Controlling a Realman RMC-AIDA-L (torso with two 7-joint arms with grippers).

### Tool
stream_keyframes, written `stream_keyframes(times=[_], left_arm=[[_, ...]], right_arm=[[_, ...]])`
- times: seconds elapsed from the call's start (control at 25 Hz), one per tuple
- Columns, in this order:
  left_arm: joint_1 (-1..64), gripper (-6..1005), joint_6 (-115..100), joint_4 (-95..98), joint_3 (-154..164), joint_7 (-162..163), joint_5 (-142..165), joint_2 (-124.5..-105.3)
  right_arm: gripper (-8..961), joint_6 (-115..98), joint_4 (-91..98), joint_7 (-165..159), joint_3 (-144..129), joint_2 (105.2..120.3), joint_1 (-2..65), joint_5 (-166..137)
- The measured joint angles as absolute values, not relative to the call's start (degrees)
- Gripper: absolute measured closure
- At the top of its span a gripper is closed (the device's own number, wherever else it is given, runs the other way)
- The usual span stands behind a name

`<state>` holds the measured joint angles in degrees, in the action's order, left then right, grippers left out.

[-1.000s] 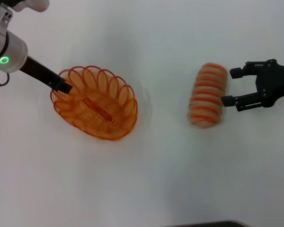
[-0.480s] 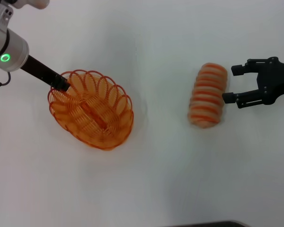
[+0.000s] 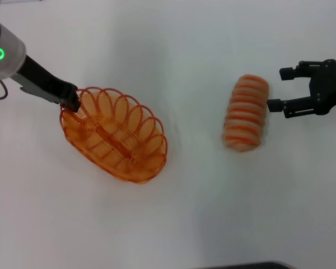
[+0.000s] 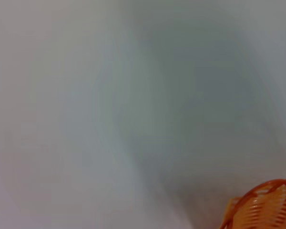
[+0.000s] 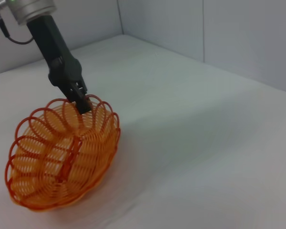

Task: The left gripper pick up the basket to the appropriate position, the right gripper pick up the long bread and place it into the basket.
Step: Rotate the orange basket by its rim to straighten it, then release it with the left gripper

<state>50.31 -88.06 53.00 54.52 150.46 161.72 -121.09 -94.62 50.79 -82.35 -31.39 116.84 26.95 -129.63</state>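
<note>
Two arms active. Left gripper pinches far-left rim of basket, basket on counter. Keep pinch firm, slide slowly, avoid tipping. Right gripper spread wide just beside long bread, which lies well apart from basket; straddle loaf mid-length before closing.

Gripped orange basket, seemingly tilted; striped long bread apart.

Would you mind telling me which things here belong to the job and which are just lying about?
Part of the job:
left gripper, shut on the basket's rim
basket
long bread, on the table
right gripper, open beside the bread

Lying about:
nothing besides the white table
</note>
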Motion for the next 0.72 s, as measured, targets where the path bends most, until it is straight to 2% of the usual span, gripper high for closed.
stream_keyframes(times=[0.24, 0.52, 0.72], left_arm=[[51.4, 891, -92.2, 53.4, 44.1, 151.3, 160.0, -121.03], [49.7, 906, -93.8, 53.8, 39.8, 152.7, 158.2, -121.09], [46.4, 905, -91.8, 56.0, 38.4, 153.4, 155.3, -123.33]], right_arm=[[28, -94.2, 50.8, -82.5, -31.0, 116.69, 27.7, -129.6], [29, -93.4, 50.8, -84.4, -30.9, 116.63, 28.4, -129.6], [29, -92.7, 50.8, -84.6, -29.4, 116.66, 28.5, -129.6]])
